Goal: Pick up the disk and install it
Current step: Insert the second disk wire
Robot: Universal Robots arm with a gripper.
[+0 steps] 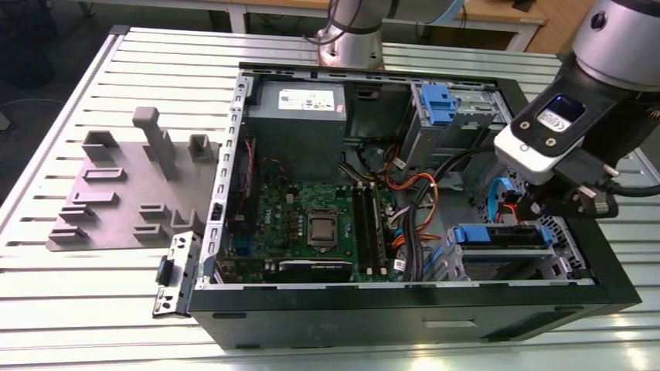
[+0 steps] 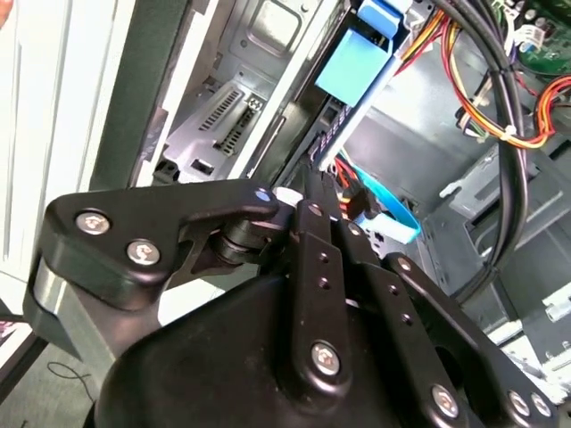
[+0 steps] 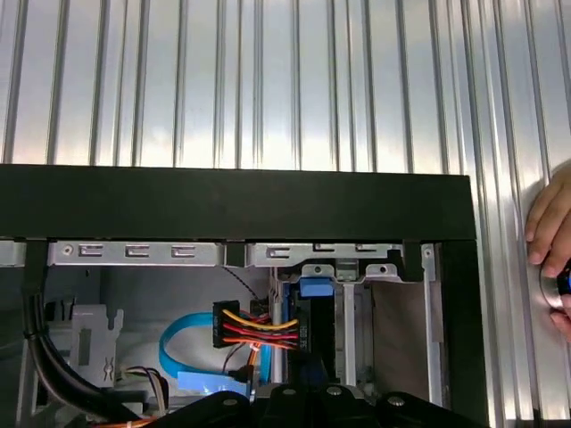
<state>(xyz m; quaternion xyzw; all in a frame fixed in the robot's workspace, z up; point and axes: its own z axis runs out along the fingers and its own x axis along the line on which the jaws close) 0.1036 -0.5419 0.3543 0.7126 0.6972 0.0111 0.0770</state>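
The disk (image 1: 500,236), with its blue carrier frame, sits in the drive cage at the case's front corner on the exterior view's right. In the first wrist view the disk (image 3: 316,288) stands edge-on in that cage, its blue tab towards the case wall. The second wrist view shows the blue tab of the disk (image 2: 352,67) beyond the fingertips. My gripper (image 1: 552,209) hangs just above the cage, shut with its tips together at the disk's edge (image 2: 314,183). I cannot tell whether they touch it. Its black linkage (image 3: 312,392) borders the first wrist view.
The open black case (image 1: 413,305) lies on a ribbed metal table (image 1: 93,309). Inside are a grey power supply (image 1: 299,104), a motherboard (image 1: 309,224), a blue latch (image 1: 438,104) and cable bundles (image 1: 413,193). A grey fixture (image 1: 134,185) lies beside it. A hand (image 3: 553,250) rests on the table.
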